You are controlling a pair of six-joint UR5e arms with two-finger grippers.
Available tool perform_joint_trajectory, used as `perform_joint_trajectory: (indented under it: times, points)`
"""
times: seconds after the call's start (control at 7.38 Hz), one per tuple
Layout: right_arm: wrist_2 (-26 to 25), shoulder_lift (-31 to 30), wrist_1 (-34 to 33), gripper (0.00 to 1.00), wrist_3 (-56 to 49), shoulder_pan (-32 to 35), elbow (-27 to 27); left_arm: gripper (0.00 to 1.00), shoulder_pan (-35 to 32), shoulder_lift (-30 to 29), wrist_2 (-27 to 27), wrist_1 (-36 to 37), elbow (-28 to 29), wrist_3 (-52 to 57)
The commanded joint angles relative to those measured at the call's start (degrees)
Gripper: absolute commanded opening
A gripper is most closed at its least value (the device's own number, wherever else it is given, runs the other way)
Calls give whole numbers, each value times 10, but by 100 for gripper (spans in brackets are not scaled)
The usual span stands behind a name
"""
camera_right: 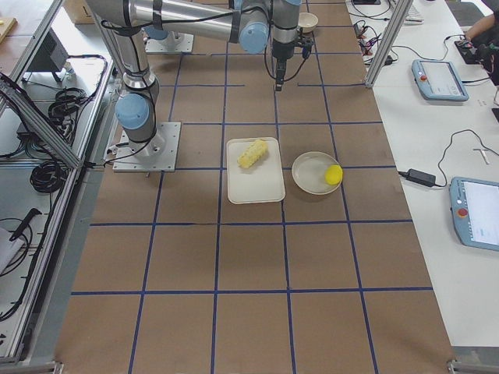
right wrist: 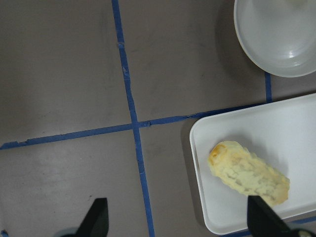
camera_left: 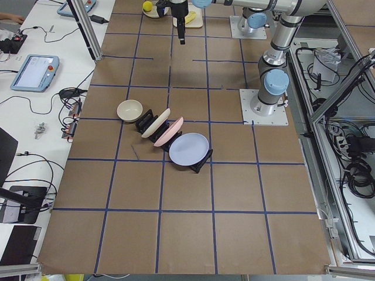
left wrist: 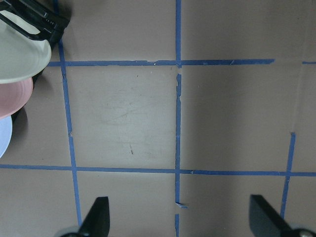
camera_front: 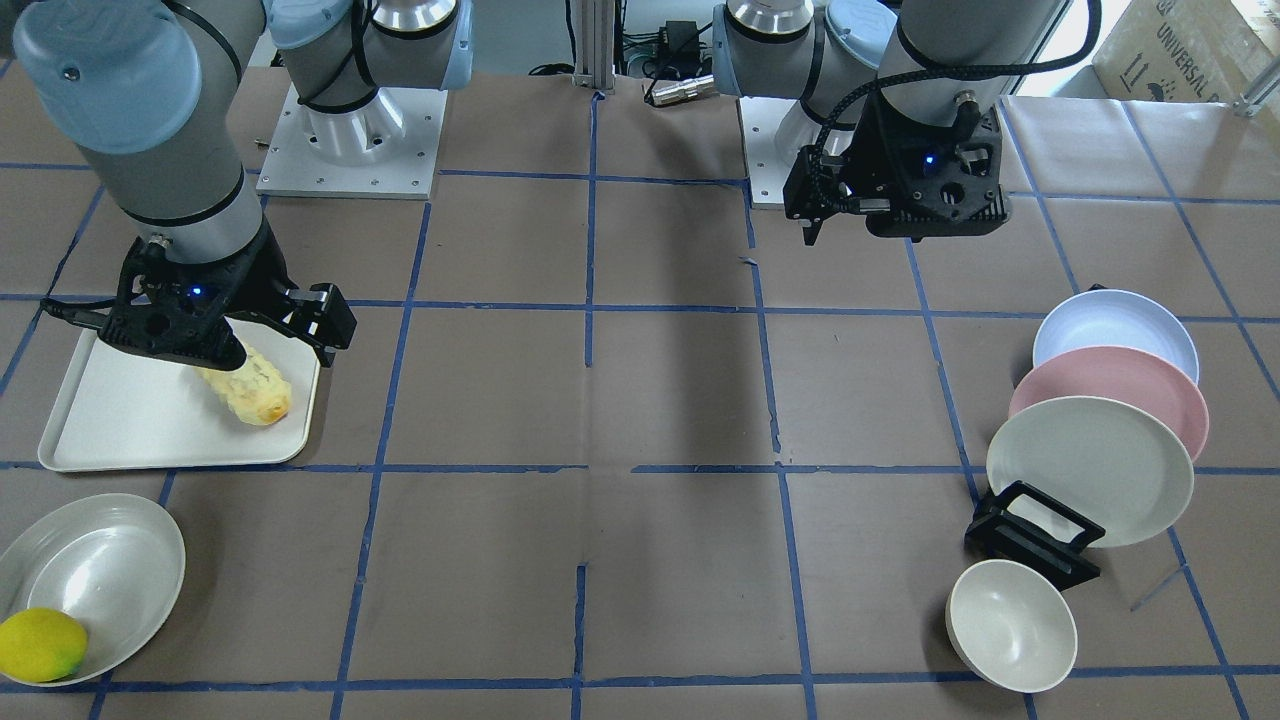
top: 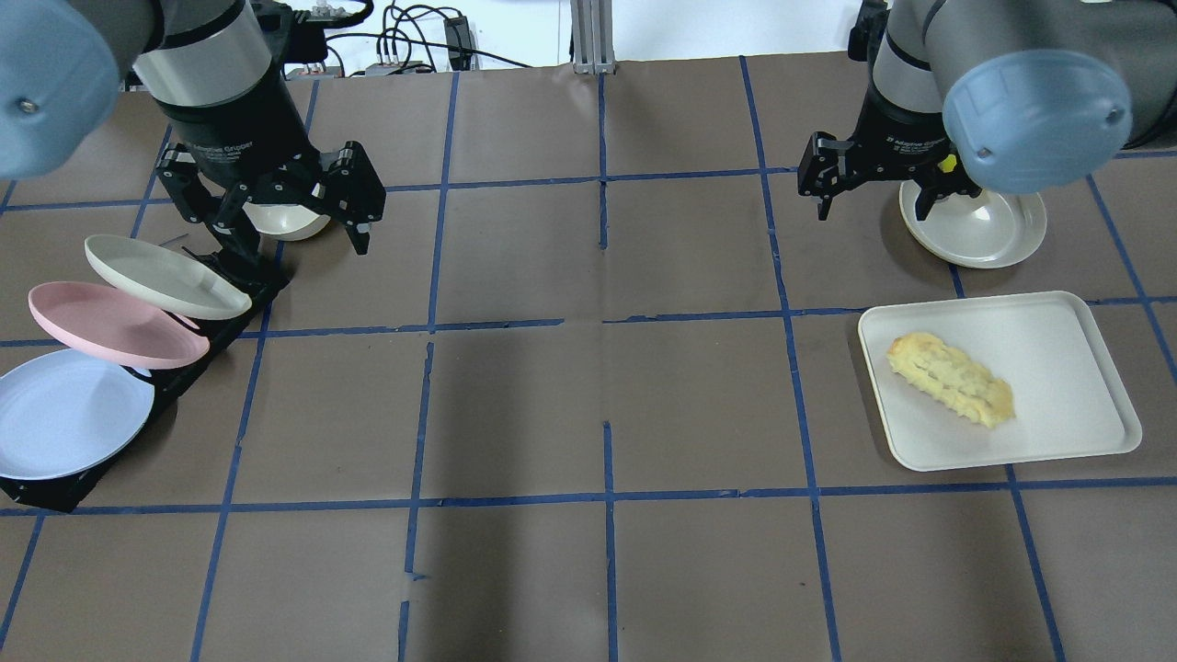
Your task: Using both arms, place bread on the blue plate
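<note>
The bread lies flat on a white tray; it also shows in the front view and the right wrist view. The blue plate leans in a black rack with two other plates, nearest the robot; it also shows in the front view. My right gripper is open and empty, high above the table beside the tray, jaws wide in its wrist view. My left gripper is open and empty, high beside the rack's far end.
A pink plate and a cream plate lean in the same rack. A cream bowl lies past the rack. A white dish with a yellow lemon sits beyond the tray.
</note>
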Motion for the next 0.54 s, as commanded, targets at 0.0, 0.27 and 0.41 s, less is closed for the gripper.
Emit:
perform_joint_trajectory:
  times: [0.0, 0.27, 0.41]
  points:
    - [1, 2, 0, 100, 0, 0, -4, 100, -1, -4, 0, 1, -2, 3]
    - [2, 2, 0, 100, -2, 0, 2, 100, -1, 4, 5, -2, -6, 5]
    - [1, 5, 0, 100, -27, -1, 12, 99, 7, 14, 13, -3, -10, 46]
